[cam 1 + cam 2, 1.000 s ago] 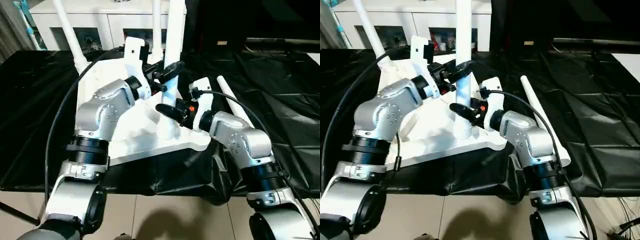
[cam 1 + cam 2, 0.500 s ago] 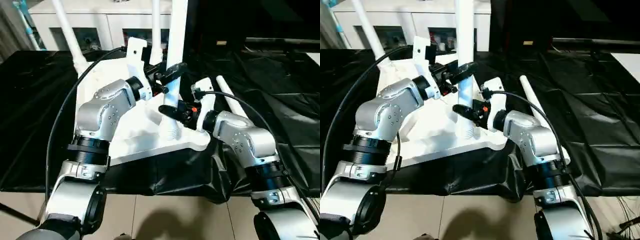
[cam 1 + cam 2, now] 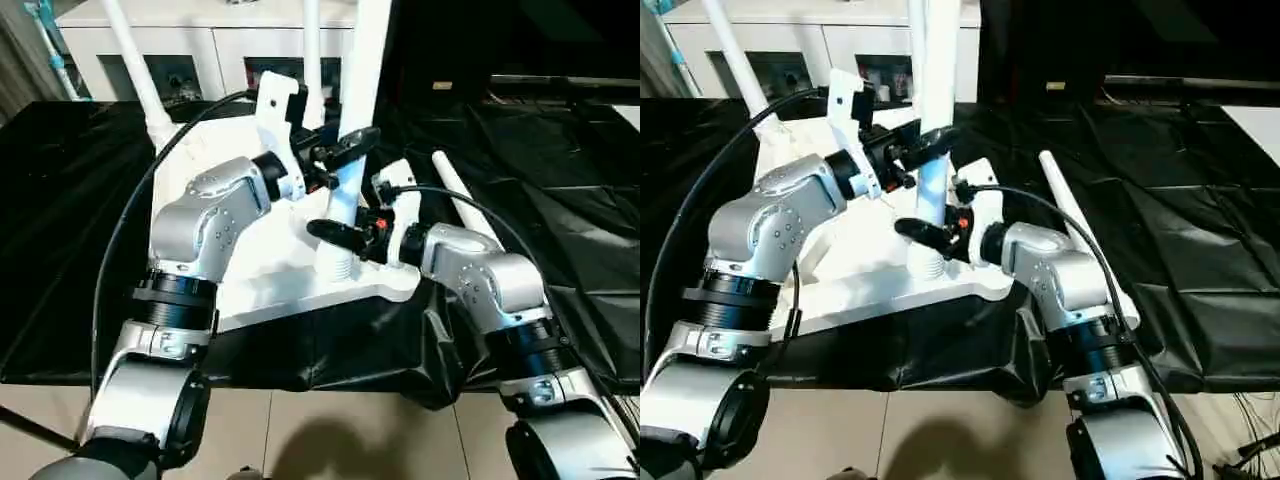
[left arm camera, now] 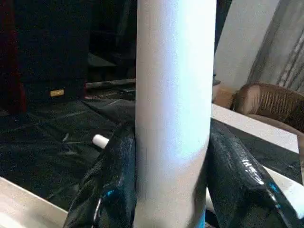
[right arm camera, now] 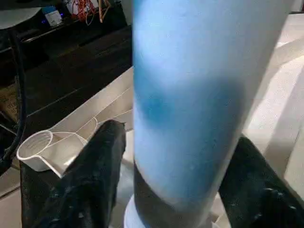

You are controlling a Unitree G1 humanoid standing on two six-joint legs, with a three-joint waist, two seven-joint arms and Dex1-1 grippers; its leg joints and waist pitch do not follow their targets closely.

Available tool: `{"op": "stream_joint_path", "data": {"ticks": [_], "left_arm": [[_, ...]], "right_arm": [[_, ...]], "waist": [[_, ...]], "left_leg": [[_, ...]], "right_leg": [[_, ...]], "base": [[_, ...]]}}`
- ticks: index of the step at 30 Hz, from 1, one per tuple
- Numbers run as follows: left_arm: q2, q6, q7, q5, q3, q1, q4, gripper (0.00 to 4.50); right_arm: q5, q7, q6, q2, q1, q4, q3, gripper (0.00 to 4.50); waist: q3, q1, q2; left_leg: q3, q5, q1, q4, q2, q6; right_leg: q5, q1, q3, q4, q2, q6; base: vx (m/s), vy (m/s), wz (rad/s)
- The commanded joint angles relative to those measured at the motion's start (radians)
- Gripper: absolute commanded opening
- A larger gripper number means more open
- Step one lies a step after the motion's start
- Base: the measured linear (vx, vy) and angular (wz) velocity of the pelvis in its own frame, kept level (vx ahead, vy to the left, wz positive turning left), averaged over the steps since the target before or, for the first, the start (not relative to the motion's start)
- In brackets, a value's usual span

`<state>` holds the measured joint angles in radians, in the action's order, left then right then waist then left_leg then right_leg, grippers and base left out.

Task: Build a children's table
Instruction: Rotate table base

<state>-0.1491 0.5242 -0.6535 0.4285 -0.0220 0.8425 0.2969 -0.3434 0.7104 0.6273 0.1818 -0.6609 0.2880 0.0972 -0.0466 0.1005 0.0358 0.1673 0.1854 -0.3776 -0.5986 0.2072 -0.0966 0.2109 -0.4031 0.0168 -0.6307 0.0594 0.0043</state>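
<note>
two grippers hold the same upright leg [image 3: 352, 150], which stands in the near right corner socket of the upside-down tabletop [image 3: 270, 275] on the black-covered desk [image 3: 60, 220]. against the picture of a second ago, the leg leans a little more to the right at its top, and the right gripper's fingers sit slightly lower and further left on it; the tabletop and the other legs lie as they did.

going left to right: a fitted leg [image 3: 135, 70] rises from the far left corner, another [image 3: 312, 55] from the far corner just behind the held one. the left gripper [image 3: 345, 145] is clamped on the held leg higher up, one black finger on each side of the tube, as its wrist view shows [image 4: 173, 118]. the right gripper [image 3: 345, 235] is clamped on it low down, just above the ribbed socket end. a loose leg [image 3: 465, 205] lies on the desk to the right, near the right forearm.

the tabletop's near edge sits close to the desk's front edge. bare black cover lies open on the far left and far right.
</note>
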Motion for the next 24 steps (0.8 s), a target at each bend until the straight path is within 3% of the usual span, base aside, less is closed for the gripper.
{"op": "stream_joint_path", "data": {"ticks": [1, 7, 14, 15, 16, 17, 20, 22, 24], "left_arm": [[-0.008, -0.007, -0.012, -0.005, 0.010, 0.007, -0.032, 1.77], [-0.008, -0.005, -0.009, -0.003, 0.009, 0.007, -0.032, 1.77], [0.002, -0.029, 0.031, -0.022, -0.001, 0.004, -0.033, 1.77], [0.010, 0.017, 0.018, 0.023, -0.024, 0.007, -0.030, 1.77], [0.018, 0.067, -0.003, 0.078, -0.049, 0.006, -0.035, 2.33], [0.018, 0.068, -0.004, 0.080, -0.050, 0.006, -0.036, 2.47], [0.038, 0.029, 0.014, 0.086, -0.070, -0.006, -0.043, 2.56], [0.074, -0.046, 0.048, 0.098, -0.107, -0.015, -0.043, 2.89], [0.100, -0.110, 0.065, 0.104, -0.131, -0.025, -0.048, 2.92]], "right_arm": [[-0.006, 0.013, 0.011, 0.003, -0.014, 0.005, 0.003, 2.25], [-0.005, 0.020, 0.009, 0.003, -0.013, 0.009, 0.002, 1.87], [-0.003, 0.019, 0.001, 0.004, -0.009, 0.011, -0.001, 1.86], [-0.002, 0.017, -0.002, 0.003, -0.009, 0.012, -0.002, 1.86], [-0.003, 0.011, -0.007, 0.000, -0.010, 0.014, -0.008, 1.86], [-0.003, 0.011, -0.007, 0.000, -0.010, 0.014, -0.009, 1.86], [-0.005, 0.000, -0.013, -0.005, -0.008, 0.012, -0.019, 1.86], [-0.009, -0.012, -0.030, -0.014, -0.003, 0.004, -0.034, 1.86], [-0.014, -0.034, -0.043, -0.023, 0.001, -0.002, -0.054, 1.86]], "waist": [[0.074, 0.003, -0.007], [0.075, 0.003, -0.006], [0.076, 0.003, -0.005], [0.076, 0.003, -0.006], [0.075, 0.002, -0.005], [0.076, 0.002, -0.005], [0.076, 0.003, -0.005], [0.076, 0.004, -0.008], [0.077, 0.003, -0.011]], "left_leg": [[0.003, 0.032, 0.008, 0.053, 0.000, 0.024], [0.002, 0.031, 0.008, 0.052, 0.000, 0.023], [0.002, 0.030, 0.009, 0.052, 0.000, 0.024], [0.003, 0.029, 0.008, 0.051, -0.001, 0.023], [0.003, 0.031, 0.008, 0.051, -0.001, 0.023], [0.003, 0.030, 0.008, 0.051, -0.002, 0.023], [0.003, 0.033, 0.008, 0.051, 0.000, 0.024], [0.002, 0.033, 0.006, 0.051, 0.000, 0.030], [0.002, 0.032, 0.006, 0.051, 0.001, 0.036]], "right_leg": [[-0.171, 0.069, -0.023, 0.050, 0.048, -0.249], [-0.173, 0.070, -0.022, 0.049, 0.048, -0.248], [-0.177, 0.070, -0.022, 0.048, 0.047, -0.251], [-0.183, 0.070, -0.023, 0.047, 0.047, -0.253], [-0.182, 0.070, -0.022, 0.048, 0.046, -0.256], [-0.182, 0.070, -0.022, 0.047, 0.047, -0.257], [-0.183, 0.070, -0.022, 0.048, 0.047, -0.265], [-0.190, 0.073, -0.023, 0.049, 0.049, -0.267], [-0.188, 0.074, -0.023, 0.050, 0.049, -0.263]], "base": [[0.000, 0.000, 0.00], [0.000, 0.000, 0.00], [0.000, 0.000, 0.00], [0.000, 0.000, 0.00], [0.000, 0.000, 0.00], [0.000, 0.000, 0.00], [0.000, 0.000, 0.00], [0.000, 0.000, 0.00], [0.000, 0.000, 0.00]]}}
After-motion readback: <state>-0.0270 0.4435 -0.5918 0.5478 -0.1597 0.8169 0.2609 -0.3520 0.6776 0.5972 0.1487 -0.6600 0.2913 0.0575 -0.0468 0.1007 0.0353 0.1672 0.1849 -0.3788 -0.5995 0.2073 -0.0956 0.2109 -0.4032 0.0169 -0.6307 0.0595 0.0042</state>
